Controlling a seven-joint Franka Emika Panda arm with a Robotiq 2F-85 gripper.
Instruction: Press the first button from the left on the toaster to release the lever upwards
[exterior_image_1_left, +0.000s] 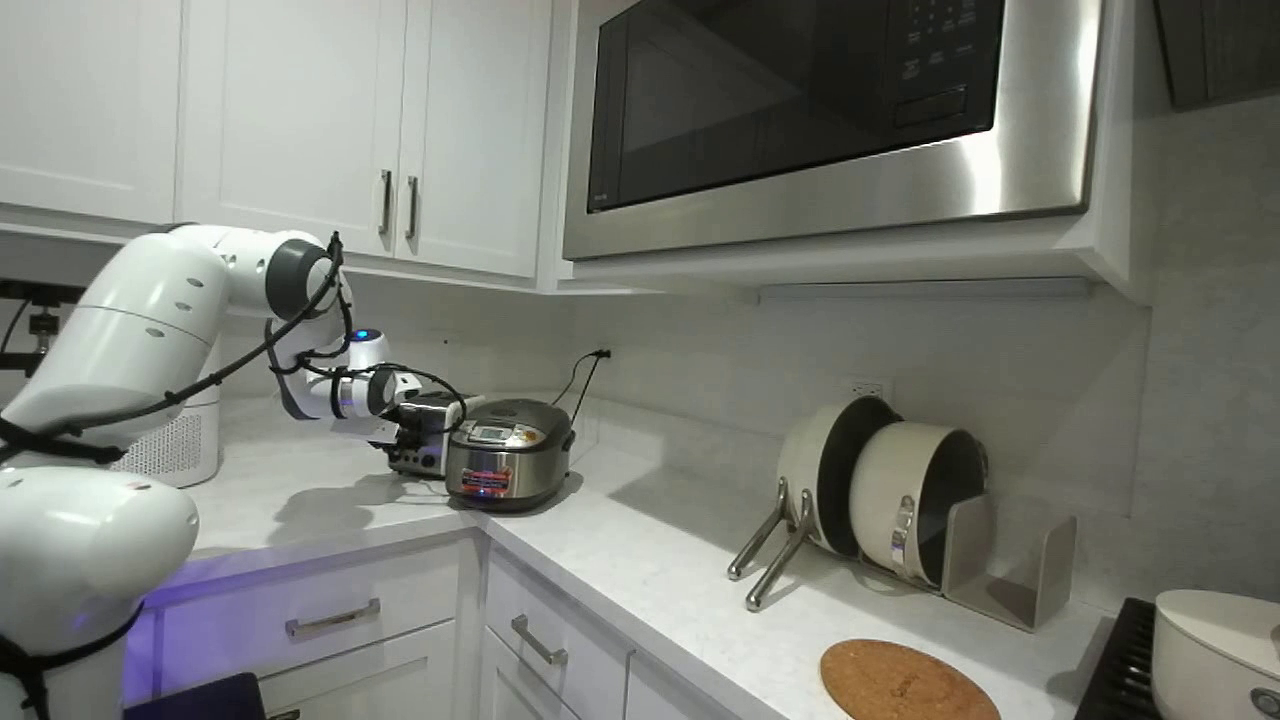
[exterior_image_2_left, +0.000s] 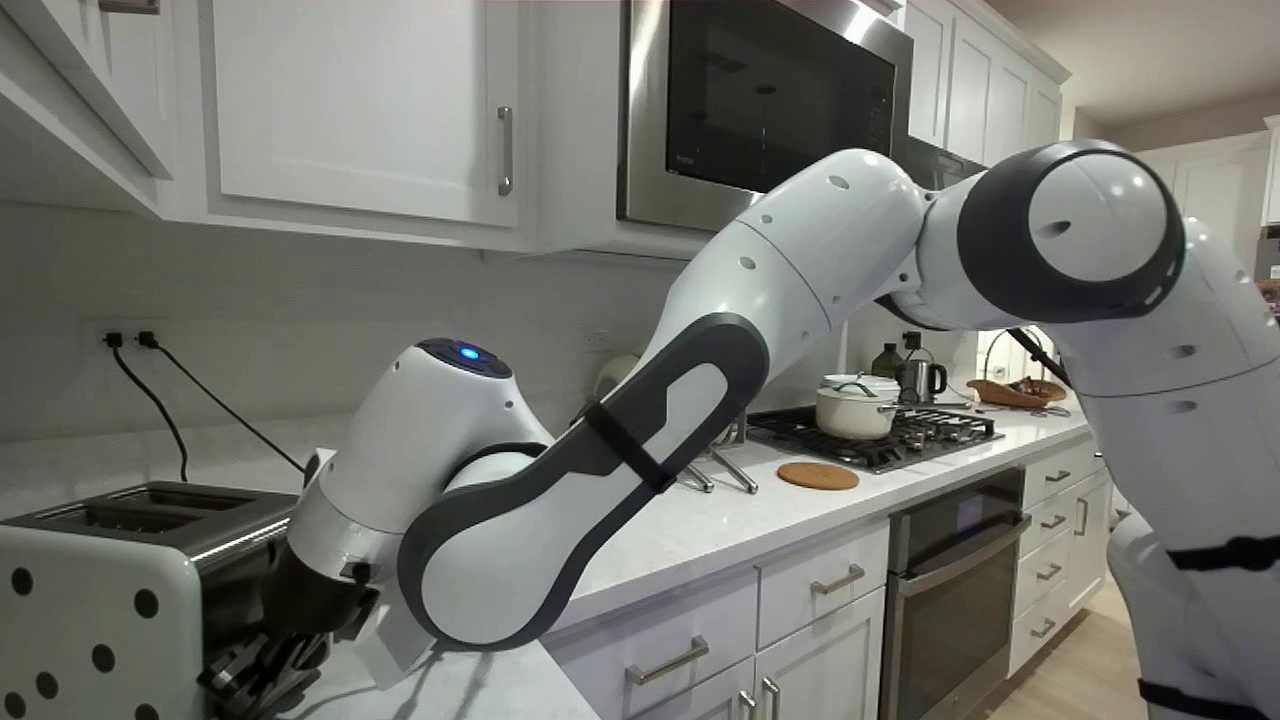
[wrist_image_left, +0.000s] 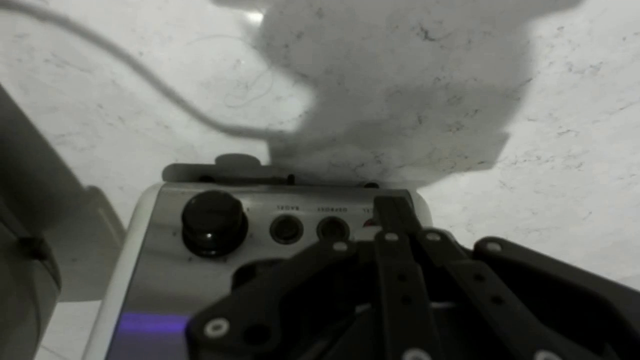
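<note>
The toaster (wrist_image_left: 165, 260) has a silver front panel, a large black knob (wrist_image_left: 212, 222) and small round buttons. It also shows in both exterior views (exterior_image_1_left: 420, 461) (exterior_image_2_left: 100, 620). The panel labels appear upside down in the wrist view. The bagel button (wrist_image_left: 286, 229) and defrost button (wrist_image_left: 333, 228) are visible. A red-marked button (wrist_image_left: 369, 222) is mostly hidden behind my fingertips. My gripper (wrist_image_left: 396, 207) is shut with nothing between its fingers, its tips over that red button. I cannot tell whether they touch it. A dark part (wrist_image_left: 252, 272), perhaps the lever, is partly covered by my gripper.
A round steel rice cooker (exterior_image_1_left: 515, 460) stands close beside the toaster. A white perforated appliance (exterior_image_1_left: 180, 455) stands behind the arm. Cords (exterior_image_2_left: 220, 405) run from the wall outlet. Upper cabinets (exterior_image_1_left: 300, 120) overhang the counter. Pans (exterior_image_1_left: 905, 495) stand in a rack farther along.
</note>
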